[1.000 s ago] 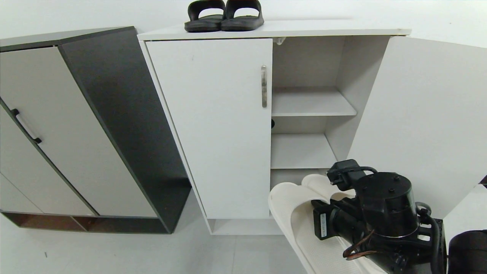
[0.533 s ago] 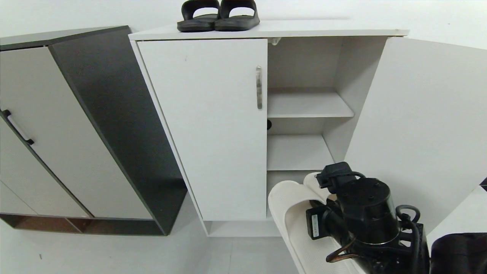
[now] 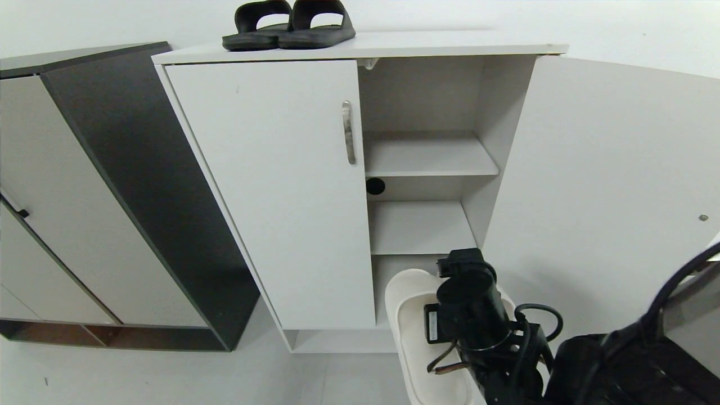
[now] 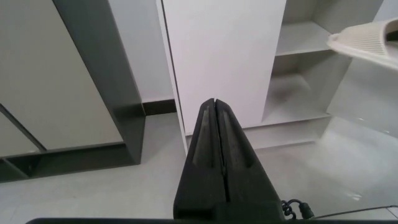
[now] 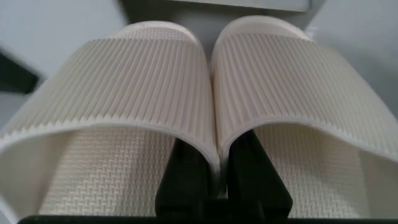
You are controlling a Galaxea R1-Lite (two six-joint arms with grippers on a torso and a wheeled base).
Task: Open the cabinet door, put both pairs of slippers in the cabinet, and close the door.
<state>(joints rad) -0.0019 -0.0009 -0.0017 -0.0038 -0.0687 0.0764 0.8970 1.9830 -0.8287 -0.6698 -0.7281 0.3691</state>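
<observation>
Slippers, cream foam pair (image 5: 143,81), ribbed straps, fine-textured footbeds: side by side, adjoining strap walls clamped between black fingers of right gripper (image 5: 219,177). Pair held off floor, toes toward bottom compartment of white laminate cabinet (image 3: 450,42). Right door (image 3: 590,169) swung wide; left door (image 3: 270,191) closed, slim metal handle (image 3: 349,132). Two flat shelves (image 3: 427,154) above. Black moulded slippers (image 3: 289,25) on cabinet top. Left gripper (image 4: 214,109) fingers pressed together, in open space short of both cabinets.

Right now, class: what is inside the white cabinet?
Its open right half shows two shelves and a dark round hole. The shut left door covers the other half; the white slippers partly cover the lowest compartment.
</observation>
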